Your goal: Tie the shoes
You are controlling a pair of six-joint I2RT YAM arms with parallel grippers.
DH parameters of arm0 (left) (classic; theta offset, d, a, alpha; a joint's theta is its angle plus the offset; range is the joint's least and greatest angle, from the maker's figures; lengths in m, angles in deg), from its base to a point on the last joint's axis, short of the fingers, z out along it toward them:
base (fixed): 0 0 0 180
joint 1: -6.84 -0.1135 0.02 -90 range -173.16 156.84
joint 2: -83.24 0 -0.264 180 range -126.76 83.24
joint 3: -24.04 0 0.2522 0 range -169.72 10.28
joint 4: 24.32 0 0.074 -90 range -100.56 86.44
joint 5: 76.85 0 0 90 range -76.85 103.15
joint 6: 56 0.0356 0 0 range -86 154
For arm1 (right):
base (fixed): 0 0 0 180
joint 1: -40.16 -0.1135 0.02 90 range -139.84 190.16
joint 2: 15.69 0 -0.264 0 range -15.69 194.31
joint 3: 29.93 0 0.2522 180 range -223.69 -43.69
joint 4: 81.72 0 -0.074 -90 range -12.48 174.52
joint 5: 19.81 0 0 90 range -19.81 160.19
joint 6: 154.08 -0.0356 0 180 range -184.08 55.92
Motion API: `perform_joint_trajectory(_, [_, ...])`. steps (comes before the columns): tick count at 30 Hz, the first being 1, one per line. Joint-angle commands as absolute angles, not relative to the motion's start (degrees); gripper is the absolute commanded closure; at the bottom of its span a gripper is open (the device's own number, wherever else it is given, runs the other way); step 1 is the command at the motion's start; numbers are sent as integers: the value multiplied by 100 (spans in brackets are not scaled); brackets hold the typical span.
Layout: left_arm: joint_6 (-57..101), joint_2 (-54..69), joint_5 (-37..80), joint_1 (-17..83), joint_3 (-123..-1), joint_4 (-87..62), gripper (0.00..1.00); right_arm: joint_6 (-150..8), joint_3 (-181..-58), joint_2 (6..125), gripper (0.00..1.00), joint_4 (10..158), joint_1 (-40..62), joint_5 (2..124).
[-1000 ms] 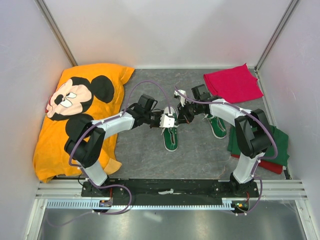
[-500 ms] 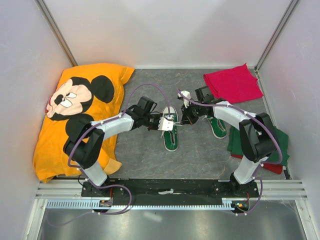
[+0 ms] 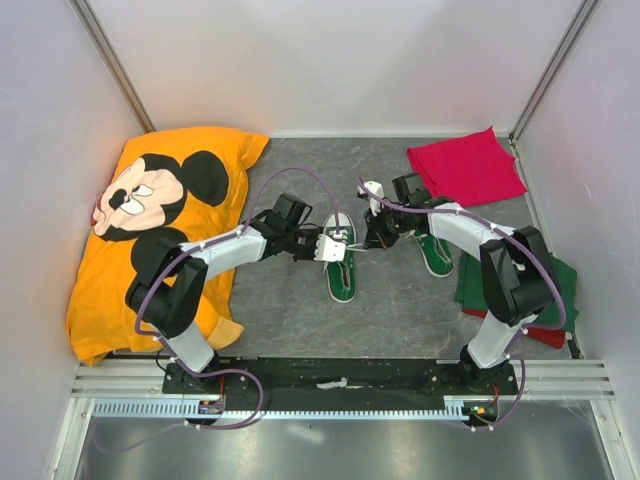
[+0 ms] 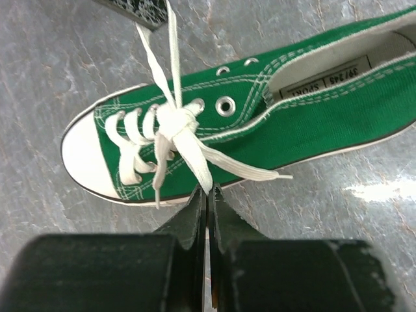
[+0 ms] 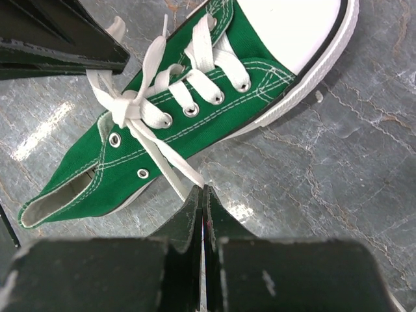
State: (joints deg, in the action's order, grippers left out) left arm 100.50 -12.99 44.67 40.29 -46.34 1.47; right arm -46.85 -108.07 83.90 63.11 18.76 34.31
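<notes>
One green sneaker (image 3: pixel 341 270) lies mid-table with its white toe cap toward the far side. The second sneaker (image 3: pixel 435 252) lies to its right, partly under the right arm. My left gripper (image 3: pixel 326 247) is shut on a white lace loop (image 4: pixel 197 156) that leads from the knot (image 4: pixel 173 120); its tips (image 4: pixel 208 190) sit just beside the shoe's sole. My right gripper (image 3: pixel 373 234) is shut on the other lace strand (image 5: pixel 162 161) on the shoe's opposite side, tips (image 5: pixel 203 190) just above the table. The knot (image 5: pixel 125 107) sits over the middle eyelets, and the laces run taut both ways.
An orange Mickey Mouse cloth (image 3: pixel 150 220) covers the left side. A red cloth (image 3: pixel 465 165) lies at the back right. A folded green cloth (image 3: pixel 556 290) lies on a red one by the right wall. White walls enclose the grey table (image 3: pixel 400 310).
The two grippers have drawn slightly apart, the left one to the left and the right one to the right, each still holding its lace; the laces look tighter at the knot.
</notes>
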Motion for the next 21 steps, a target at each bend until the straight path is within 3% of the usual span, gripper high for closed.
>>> perform_joint_trajectory(1, [10343, -1054, 4444, 3910, -4632, 385, 99, -4571, -10715, 8152, 100, 6360, 2021, 3626])
perform_joint_trajectory(21, [10905, -870, 4803, 3681, -4360, 886, 98, -4457, -10776, 8327, 100, 6351, 2153, 3689])
